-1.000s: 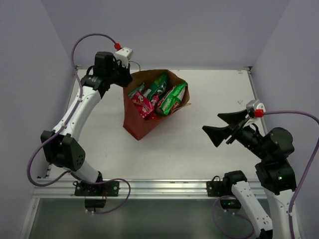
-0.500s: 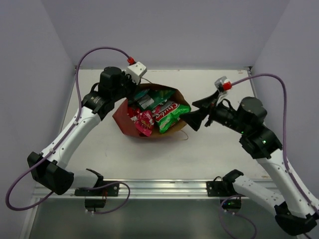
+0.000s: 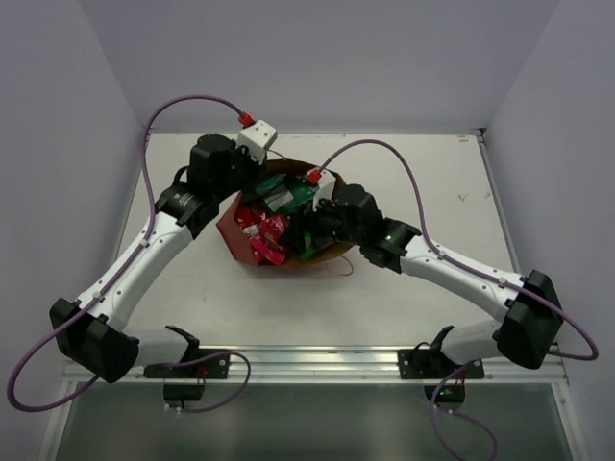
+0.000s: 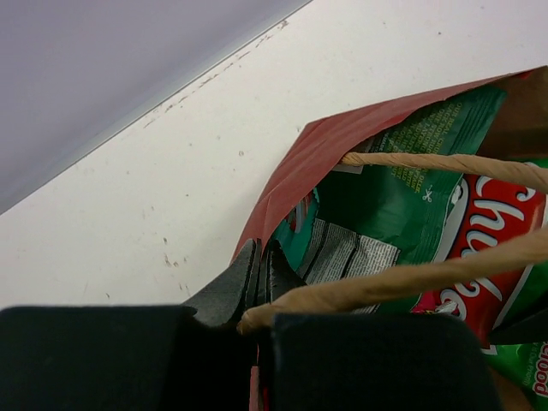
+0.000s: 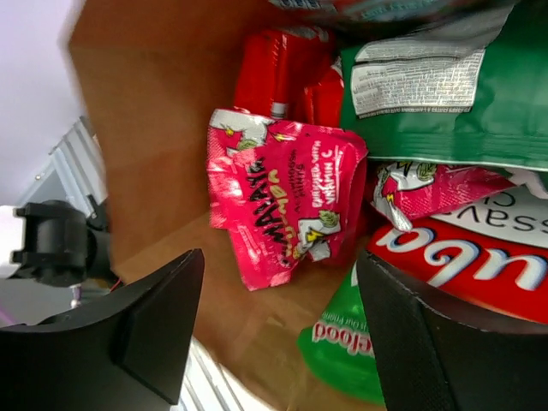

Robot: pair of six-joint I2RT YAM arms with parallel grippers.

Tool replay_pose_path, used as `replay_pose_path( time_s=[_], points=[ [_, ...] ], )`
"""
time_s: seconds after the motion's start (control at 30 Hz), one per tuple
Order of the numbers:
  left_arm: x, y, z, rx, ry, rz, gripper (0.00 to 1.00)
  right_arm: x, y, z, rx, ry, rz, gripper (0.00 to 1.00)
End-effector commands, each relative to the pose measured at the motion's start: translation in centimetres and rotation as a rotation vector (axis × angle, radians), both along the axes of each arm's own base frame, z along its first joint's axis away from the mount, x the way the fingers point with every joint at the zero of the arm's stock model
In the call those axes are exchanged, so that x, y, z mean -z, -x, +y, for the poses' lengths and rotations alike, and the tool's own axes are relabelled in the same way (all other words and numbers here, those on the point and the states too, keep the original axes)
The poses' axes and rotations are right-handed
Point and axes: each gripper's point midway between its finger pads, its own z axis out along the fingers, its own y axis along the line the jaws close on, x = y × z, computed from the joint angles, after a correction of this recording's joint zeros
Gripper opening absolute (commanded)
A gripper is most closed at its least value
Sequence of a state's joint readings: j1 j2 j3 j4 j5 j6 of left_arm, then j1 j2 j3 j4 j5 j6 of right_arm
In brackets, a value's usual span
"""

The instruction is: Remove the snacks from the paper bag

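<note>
The paper bag (image 3: pixel 233 230) lies tipped on the table with its mouth facing up. It holds several snacks (image 3: pixel 270 229). My left gripper (image 3: pixel 252 179) is at the far rim, and the left wrist view shows it (image 4: pixel 261 267) shut on the red paper edge (image 4: pixel 312 147), with a string handle (image 4: pixel 411 278) running past. My right gripper (image 3: pixel 306 230) is inside the mouth. In its wrist view it (image 5: pixel 281 272) stands open just below a pink packet (image 5: pixel 282 197), with a green chip bag (image 5: pixel 342 342) by the right finger. A green-and-white packet (image 5: pixel 445 94) and a red packet (image 5: pixel 282 60) lie deeper in.
The white table (image 3: pixel 432 182) stretches to the right of the bag, with walls at the back and both sides. A metal rail (image 3: pixel 307 360) runs along the near edge. The right arm's cable (image 3: pixel 384 158) loops over the bag's far right.
My right arm swung in from the right side and put its gripper into the bag's mouth, its jaws narrowing a little. The left arm shifted a little and tipped the bag.
</note>
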State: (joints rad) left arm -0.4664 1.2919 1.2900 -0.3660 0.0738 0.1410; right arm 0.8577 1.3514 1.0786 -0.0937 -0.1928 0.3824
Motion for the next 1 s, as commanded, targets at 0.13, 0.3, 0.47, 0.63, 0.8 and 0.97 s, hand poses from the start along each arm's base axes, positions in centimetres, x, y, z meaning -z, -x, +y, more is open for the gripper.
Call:
replay_pose_path(
  time_s=[0.13, 0.3, 0.47, 0.63, 0.8, 0.97],
  points=[
    [-2.4, 0.1, 1.7, -0.118, 0.072, -0.070, 0.00, -1.9, -1.8, 4.1, -0.029, -0.105, -0.030, 0.68],
    [-2.6, 0.9, 1.7, -0.109, 0.105, -0.076, 0.00, -1.4, -2.3, 5.3, -0.063, -0.092, -0.045, 0.69],
    [-3.0, 1.7, 1.9, -0.102, 0.122, -0.085, 0.00, -1.0, -2.7, 6.1, -0.088, -0.069, -0.051, 0.68],
    [-3.4, 1.9, 2.2, -0.113, 0.126, -0.094, 0.00, -0.3, -2.2, 6.3, -0.122, -0.056, -0.033, 0.53],
    [-3.2, 1.7, 2.4, -0.130, 0.122, -0.090, 0.00, -0.8, -0.5, 6.4, -0.187, -0.055, -0.044, 0.33],
    [-3.1, 1.5, 2.7, -0.152, 0.118, -0.090, 0.00, -0.2, 0.3, 6.8, -0.240, -0.047, -0.031, 0.40]
  ],
)
